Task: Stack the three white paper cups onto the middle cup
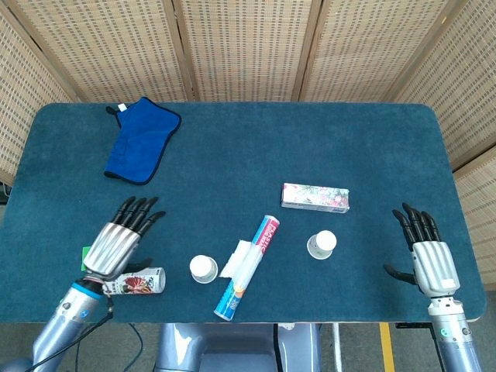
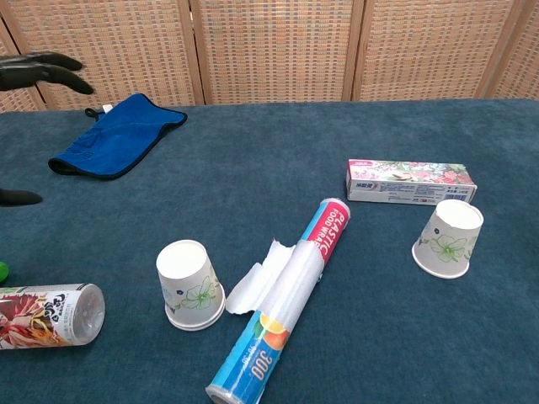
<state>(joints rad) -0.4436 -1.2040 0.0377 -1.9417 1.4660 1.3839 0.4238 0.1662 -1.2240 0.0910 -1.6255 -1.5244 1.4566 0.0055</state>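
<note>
Chest view: cups and clutter on the blue table [image 2: 278, 151].
A stack of 2 upside-down paper cups and a single one stand well apart, the stack just beside the wrap roll [image 2: 286, 296], the right cup [image 2: 450, 238] near the flat box [image 2: 411, 181]. Left hand's fingertips [image 2: 46, 71] show at the upper-left edge.
</note>
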